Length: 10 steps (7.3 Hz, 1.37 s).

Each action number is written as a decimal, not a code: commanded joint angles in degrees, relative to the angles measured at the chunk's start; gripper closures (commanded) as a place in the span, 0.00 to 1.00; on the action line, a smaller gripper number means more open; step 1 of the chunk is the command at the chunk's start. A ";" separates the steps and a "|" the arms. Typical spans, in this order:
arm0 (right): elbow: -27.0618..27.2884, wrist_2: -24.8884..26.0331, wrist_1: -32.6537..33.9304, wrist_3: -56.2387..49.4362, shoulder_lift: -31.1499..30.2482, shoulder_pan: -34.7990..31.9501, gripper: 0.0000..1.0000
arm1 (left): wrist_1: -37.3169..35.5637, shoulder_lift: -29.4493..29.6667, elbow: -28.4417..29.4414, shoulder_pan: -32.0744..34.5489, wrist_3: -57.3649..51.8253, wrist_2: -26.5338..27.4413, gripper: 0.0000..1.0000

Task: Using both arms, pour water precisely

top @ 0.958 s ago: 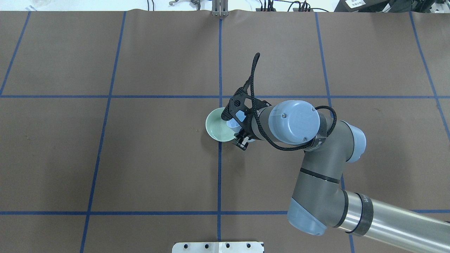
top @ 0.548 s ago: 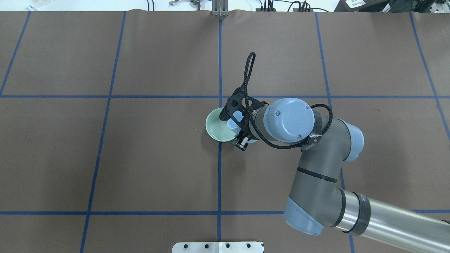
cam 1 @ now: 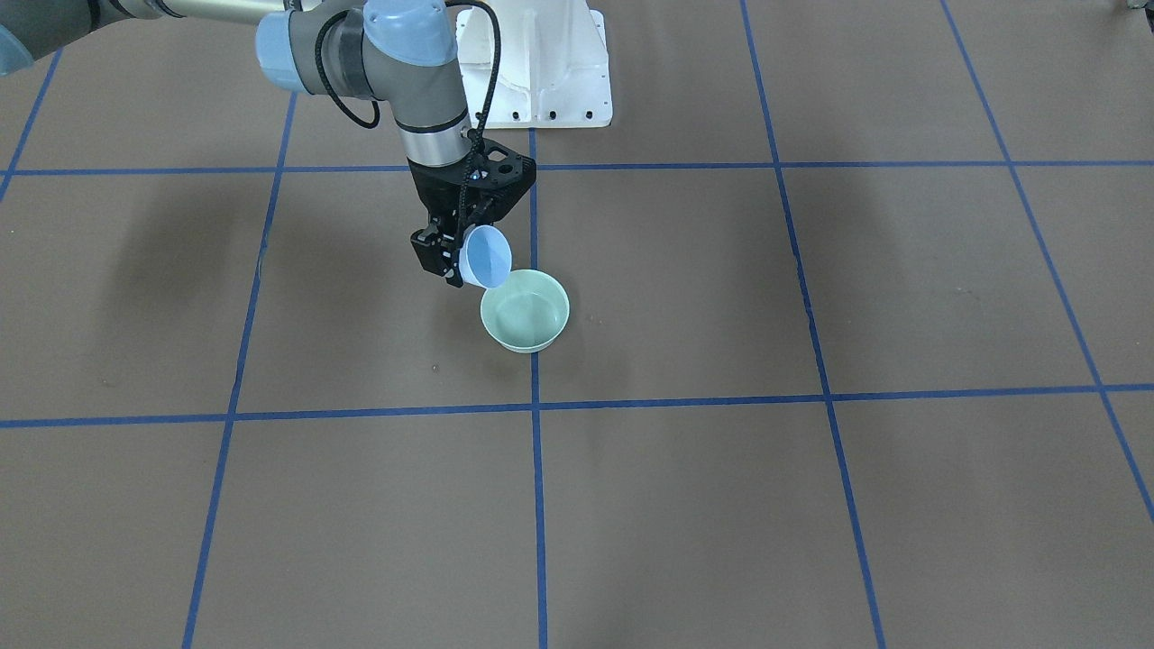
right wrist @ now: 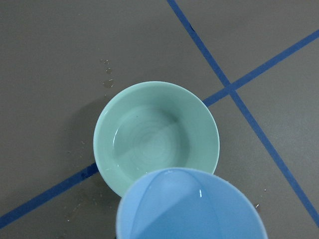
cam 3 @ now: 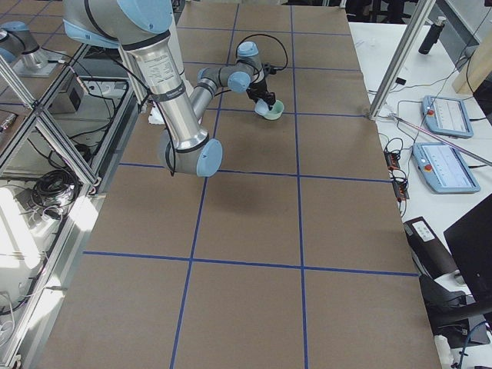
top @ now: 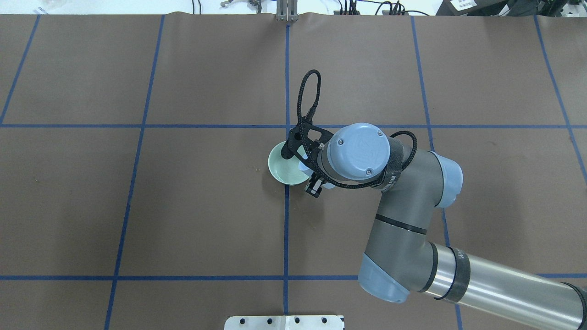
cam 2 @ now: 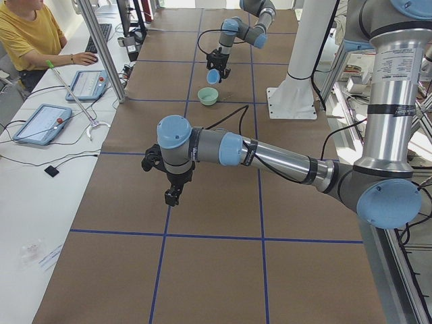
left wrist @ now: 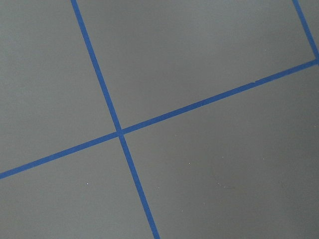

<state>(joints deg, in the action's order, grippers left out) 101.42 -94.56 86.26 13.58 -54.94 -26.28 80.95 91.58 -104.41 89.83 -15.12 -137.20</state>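
My right gripper (cam 1: 458,261) is shut on a light-blue cup (cam 1: 485,256) and holds it tilted, its mouth over the near rim of a pale green bowl (cam 1: 498,333). The bowl stands on the brown table by a blue tape crossing. In the right wrist view the cup (right wrist: 189,211) overlaps the bowl's rim (right wrist: 105,124), and faint rings show in the bottom of the bowl. I see no stream. In the overhead view the wrist covers most of the cup (top: 302,166). My left gripper (cam 2: 172,196) hovers over bare table far from the bowl; it is open.
Small water drops (right wrist: 107,82) lie on the table beside the bowl. The white pedestal (cam 1: 536,63) stands behind the bowl. An operator (cam 2: 27,34) sits at a side desk with tablets (cam 2: 40,121). The left wrist view shows only table and blue tape lines (left wrist: 119,132).
The right wrist has swung left over the cup and bowl, and its cable loop turned with it. The cup is more hidden under the wrist. The green bowl has not moved.
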 commanded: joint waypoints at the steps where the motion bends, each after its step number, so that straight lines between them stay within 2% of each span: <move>1: -2.89 -0.02 1.19 -0.13 2.63 -0.09 1.00 | 0.00 0.00 0.09 0.00 0.00 0.00 0.00; 7: -2.98 -0.10 10.67 -2.76 6.42 -0.26 1.00 | 0.00 0.00 0.18 0.00 0.00 0.00 0.00; 10: -2.98 -0.10 11.47 -3.21 6.51 -0.26 1.00 | 0.00 0.00 0.18 0.00 0.00 0.00 0.00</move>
<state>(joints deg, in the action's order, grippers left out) 98.43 -94.66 97.14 10.59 -48.54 -26.54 80.98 91.58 -104.18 89.82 -15.12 -137.20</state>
